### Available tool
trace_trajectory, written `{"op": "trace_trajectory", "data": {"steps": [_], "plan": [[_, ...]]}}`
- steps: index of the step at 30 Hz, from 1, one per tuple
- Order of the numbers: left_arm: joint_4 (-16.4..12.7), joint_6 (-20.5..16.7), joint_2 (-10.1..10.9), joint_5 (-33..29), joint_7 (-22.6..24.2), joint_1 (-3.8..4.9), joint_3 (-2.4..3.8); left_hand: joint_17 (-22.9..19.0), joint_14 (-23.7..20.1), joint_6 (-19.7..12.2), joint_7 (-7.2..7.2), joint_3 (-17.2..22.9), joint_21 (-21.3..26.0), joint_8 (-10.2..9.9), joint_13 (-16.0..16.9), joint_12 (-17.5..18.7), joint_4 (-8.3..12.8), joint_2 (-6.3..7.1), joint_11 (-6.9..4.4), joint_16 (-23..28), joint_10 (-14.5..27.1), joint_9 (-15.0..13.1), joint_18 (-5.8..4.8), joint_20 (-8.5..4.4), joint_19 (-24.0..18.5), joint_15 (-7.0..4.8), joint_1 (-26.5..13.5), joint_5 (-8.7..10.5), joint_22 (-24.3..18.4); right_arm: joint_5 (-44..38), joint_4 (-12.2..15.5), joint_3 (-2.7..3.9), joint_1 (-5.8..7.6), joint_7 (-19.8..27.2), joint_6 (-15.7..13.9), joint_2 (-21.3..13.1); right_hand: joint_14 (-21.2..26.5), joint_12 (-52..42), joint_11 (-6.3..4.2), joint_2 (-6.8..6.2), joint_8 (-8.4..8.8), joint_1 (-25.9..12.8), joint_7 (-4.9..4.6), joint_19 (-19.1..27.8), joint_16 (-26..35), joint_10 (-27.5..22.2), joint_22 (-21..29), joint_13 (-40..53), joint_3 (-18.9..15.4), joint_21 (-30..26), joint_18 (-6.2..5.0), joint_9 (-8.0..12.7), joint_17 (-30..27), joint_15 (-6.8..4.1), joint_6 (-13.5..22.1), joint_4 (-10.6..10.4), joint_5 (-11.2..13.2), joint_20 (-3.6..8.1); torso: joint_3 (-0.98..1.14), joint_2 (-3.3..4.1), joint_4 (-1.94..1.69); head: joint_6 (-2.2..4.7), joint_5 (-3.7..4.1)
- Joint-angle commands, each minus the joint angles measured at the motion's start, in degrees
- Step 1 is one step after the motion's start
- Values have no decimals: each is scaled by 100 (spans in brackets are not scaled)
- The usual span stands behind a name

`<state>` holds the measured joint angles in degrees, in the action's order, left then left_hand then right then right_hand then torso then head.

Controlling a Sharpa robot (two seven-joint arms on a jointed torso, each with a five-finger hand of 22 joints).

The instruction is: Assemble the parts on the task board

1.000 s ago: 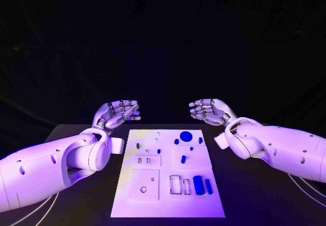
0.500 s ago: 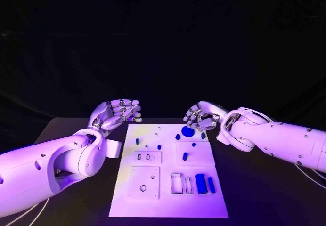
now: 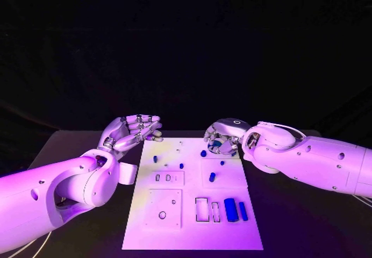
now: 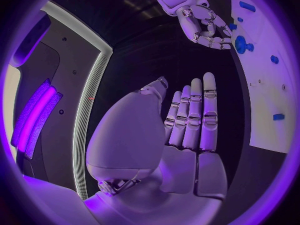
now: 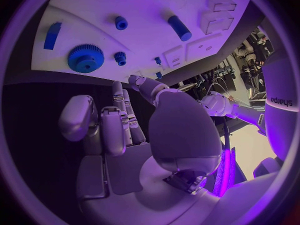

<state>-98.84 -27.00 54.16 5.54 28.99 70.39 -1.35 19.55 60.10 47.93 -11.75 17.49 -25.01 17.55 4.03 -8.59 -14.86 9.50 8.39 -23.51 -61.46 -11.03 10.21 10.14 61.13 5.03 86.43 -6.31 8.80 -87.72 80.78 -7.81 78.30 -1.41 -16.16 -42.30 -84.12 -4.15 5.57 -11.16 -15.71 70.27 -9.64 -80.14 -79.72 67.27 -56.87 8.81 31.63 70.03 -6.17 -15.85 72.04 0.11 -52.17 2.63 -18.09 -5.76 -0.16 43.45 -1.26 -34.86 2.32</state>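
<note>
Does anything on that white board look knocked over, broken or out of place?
Nothing stands out. The task board lies flat and square on the table, the blue parts rest on it undamaged, and the right hand hovers over the blue gear at its far end, holding nothing.

Left hand (image 3: 131, 130) raised, fingers slightly bent and close together; right hand (image 3: 222, 139) curled, palm down.

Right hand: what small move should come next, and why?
Probably lower the right hand onto the blue gear and close its fingers on it. The hand hangs above the far end of the task board, holding nothing, with the gear just beyond its fingers in the right wrist view.
</note>
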Motion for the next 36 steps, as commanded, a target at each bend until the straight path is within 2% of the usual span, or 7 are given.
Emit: {"op": "trace_trajectory", "data": {"steps": [1, 7, 11, 12, 15, 22, 36], "plan": [[-54, 149, 6, 36, 2, 19, 9, 14, 44, -10, -9, 31, -33, -41, -7, 47, -23, 47, 7, -29, -3, -3, 23, 0, 23, 5, -36, 22, 7, -669, 15, 1, 7, -416, 289, 47, -305, 43, 10, -100, 62, -24, 9, -20, -70, -113, -130, 4, 5, 99, 75, -18, 77, 56, 92, -31, 14, -25, 1, 65, -22, -10, 2], [-80, 157, 31, 29, -14, 29, 12, 27, 42, -20, -14, 32, -37, -49, -9, 62, -31, 51, 11, -29, 5, -2, 22, 0, 25, 8, -47, 23, 8, -859, -18, -1, 7, -559, 427, 139, -286, 45, 22, -140, 92, -27, 17, 22, -120, -243, -192, 17, 7, 159, 70, -61, 106, 70, 149, -59, 49, -50, -4, 100, -51, -11, 6], [-91, 160, 48, 22, -23, 36, 13, 40, 40, -31, -22, 34, -41, -57, -11, 76, -41, 52, 17, -29, 14, -1, 20, 1, 26, 11, -59, 23, 9, -921, -61, -5, 1, -616, 532, 197, -273, 46, 22, -137, 91, -18, 31, 56, -137, -344, -212, 23, 4, 182, 64, -99, 105, 75, 156, -82, 93, -64, -10, 112, -57, -20, 13], [-93, 163, 51, 18, -27, 38, 13, 41, 40, -32, -22, 34, -41, -58, -12, 77, -42, 52, 17, -29, 15, -1, 20, 1, 25, 11, -60, 23, 9, -929, -72, -6, -1, -625, 551, 210, -273, 46, 22, -137, 91, -18, 31, 56, -137, -344, -212, 23, 4, 182, 64, -99, 105, 75, 156, -82, 93, -64, -10, 110, -55, -42, 22], [-95, 176, 58, 10, -41, 43, 14, 75, 28, -73, -47, 36, -48, -87, -16, 120, -58, 59, 37, -25, 51, 4, 17, 6, 22, 23, -82, 23, 10, -949, -94, -8, -9, -644, 589, 250, -267, 47, 20, -133, 80, -17, 40, 70, -138, -378, -210, 26, 0, 184, 61, -117, 97, 75, 139, -92, 108, -67, -15, 124, -60, -27, 23], [-88, 200, 63, -24, -65, 48, 15, 88, 14, -92, -53, 37, -50, -99, -18, 142, -62, 60, 45, -16, 72, 6, 15, 10, 20, 30, -90, 23, 9, -964, -141, -14, -25, -641, 608, 335, -266, 32, 24, -95, 49, 9, 42, 78, -163, -402, -260, 37, 18, 220, 65, -155, 123, 78, 84, -108, 114, -72, -3, 116, -44, -73, 4], [-68, 218, 58, -68, -84, 50, 15, 97, 8, -96, -57, 39, -52, -103, -18, 152, -69, 53, 48, -12, 79, 5, 15, 13, 20, 33, -97, 23, 10, -987, -226, -24, -65, -650, 665, 423, -269, 1, 31, -23, -4, 47, 26, 75, -204, -366, -364, 66, 67, 294, 76, -219, 161, 86, -29, -139, 150, -83, 2, 102, -40, -144, -2]]}}
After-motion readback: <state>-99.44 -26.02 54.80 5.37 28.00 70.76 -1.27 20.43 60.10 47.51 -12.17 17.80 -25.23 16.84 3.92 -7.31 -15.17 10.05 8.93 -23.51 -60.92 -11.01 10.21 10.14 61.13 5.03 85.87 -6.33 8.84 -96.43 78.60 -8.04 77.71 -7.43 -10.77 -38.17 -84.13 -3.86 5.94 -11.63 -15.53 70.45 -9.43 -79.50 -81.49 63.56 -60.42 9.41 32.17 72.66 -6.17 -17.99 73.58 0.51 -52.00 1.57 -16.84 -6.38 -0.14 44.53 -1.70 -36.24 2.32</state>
